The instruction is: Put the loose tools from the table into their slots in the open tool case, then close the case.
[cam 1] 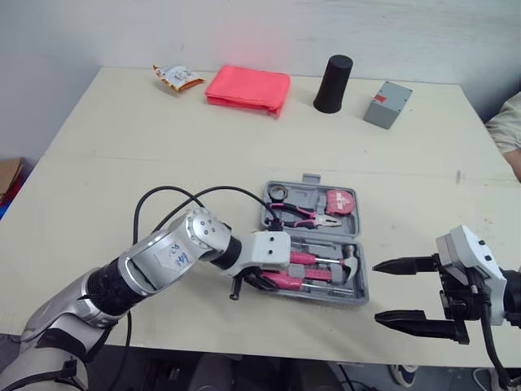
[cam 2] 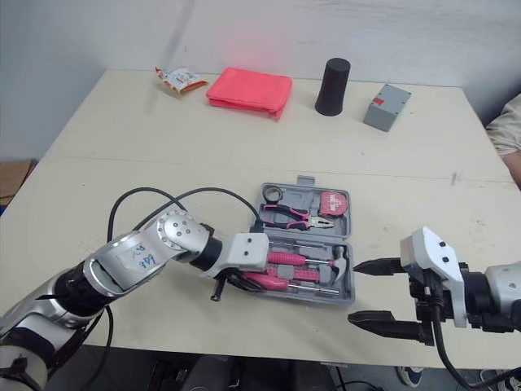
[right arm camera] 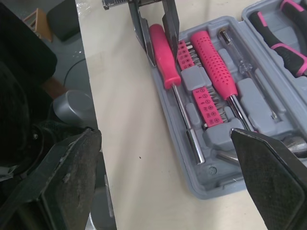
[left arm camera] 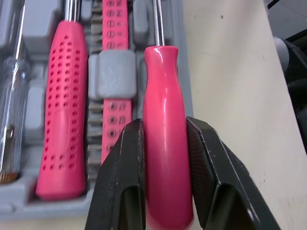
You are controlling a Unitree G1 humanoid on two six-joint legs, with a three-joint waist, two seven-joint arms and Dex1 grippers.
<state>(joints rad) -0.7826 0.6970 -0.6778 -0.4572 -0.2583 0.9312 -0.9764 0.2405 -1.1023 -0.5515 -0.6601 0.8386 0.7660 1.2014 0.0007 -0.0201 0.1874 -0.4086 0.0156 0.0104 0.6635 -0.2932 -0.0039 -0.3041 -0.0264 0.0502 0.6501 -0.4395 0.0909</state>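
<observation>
Two head views: we saw the left claw [cam 1: 262, 281] low over the near edge of the open tool case [cam 1: 362, 283] on the counter [cam 1: 122, 187], pinching the smooth pink screwdriver [cam 1: 286, 281]. The right claw [cam 1: 379, 292] hung spread just off the case's right end, holding nothing.
Left wrist view: both black fingers [left arm camera: 120, 182] pressed the handle's flanks. The shaft ran straight along the outermost channel, beside the bit strip [left arm camera: 115, 112] and the dotted pink driver [left arm camera: 62, 105].
Right wrist view: the screwdriver lay along its slot at the case's edge. We could not tell whether it was fully seated.
Case contents: pliers [cam 1: 301, 214], tape measure [cam 1: 340, 201] and hammer [cam 1: 352, 262] sat in place.
Step in hand: we judged it to be seating this screwdriver.
Doing it well: we would keep the shaft parallel to the channel and press the handle down level with its neighbour. Then we would part the fingers slightly and lift straight up, so the handle was not dragged out.
</observation>
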